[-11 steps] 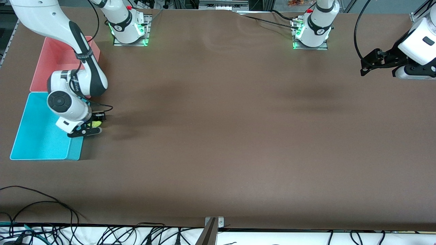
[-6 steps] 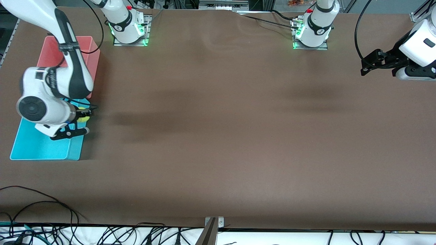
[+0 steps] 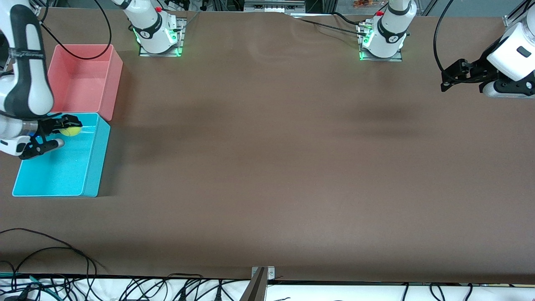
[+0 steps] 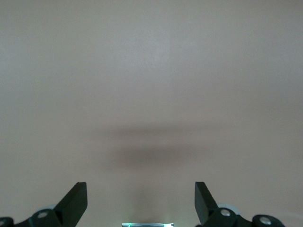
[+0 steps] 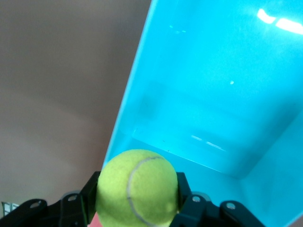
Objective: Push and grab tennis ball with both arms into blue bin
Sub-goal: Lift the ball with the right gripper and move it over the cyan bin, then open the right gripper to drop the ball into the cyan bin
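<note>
Ball held over the blue bin, ready to be dropped

The right gripper [image 3: 54,133] is clenched on the tennis ball [image 3: 70,131] and hangs over the blue bin [image 3: 92,167], near the wall that touches the pink bin [image 3: 115,79]. To do this step well, the arm should bring the ball a little more toward the middle of the bin and lower it before the fingers let go, so that the ball does not bounce over the thin wall. Compared with one second ago, the gripper and ball have travelled from the table just beside the bin to above its inside. The left gripper [image 3: 453,75] waits released, over the table [image 3: 267,167] at the left arm's end, as before
</note>
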`<action>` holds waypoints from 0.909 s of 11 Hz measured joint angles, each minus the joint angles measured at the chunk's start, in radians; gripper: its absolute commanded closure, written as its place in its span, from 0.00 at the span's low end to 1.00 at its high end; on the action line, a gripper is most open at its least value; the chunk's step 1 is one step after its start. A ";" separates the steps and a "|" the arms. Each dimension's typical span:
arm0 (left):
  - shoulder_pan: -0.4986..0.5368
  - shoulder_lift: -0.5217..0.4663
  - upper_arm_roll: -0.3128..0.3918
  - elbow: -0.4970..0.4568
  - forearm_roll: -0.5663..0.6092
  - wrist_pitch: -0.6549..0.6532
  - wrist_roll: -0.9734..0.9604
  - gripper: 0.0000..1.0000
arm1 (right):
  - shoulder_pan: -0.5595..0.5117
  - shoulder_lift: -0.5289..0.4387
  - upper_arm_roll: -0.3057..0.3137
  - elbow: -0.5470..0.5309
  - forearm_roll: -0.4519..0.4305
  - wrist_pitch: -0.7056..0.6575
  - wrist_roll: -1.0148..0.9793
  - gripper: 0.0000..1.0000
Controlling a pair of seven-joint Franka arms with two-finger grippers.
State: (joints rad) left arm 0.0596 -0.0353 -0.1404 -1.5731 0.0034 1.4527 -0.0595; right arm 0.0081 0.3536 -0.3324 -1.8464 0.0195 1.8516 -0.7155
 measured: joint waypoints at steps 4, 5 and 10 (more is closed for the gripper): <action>-0.002 0.000 -0.008 0.007 0.000 -0.001 0.000 0.00 | -0.084 0.081 0.000 -0.004 0.133 0.009 -0.153 0.68; -0.003 0.000 -0.008 0.007 0.000 -0.004 0.000 0.00 | -0.103 0.113 0.000 -0.004 0.162 0.024 -0.181 0.68; -0.003 0.000 -0.008 0.008 0.000 -0.009 0.000 0.00 | -0.136 0.213 0.000 -0.004 0.244 0.065 -0.251 0.00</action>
State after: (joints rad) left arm 0.0564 -0.0353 -0.1488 -1.5651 0.0029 1.4442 -0.0595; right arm -0.1281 0.5668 -0.3325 -1.8499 0.2637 1.9168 -0.9668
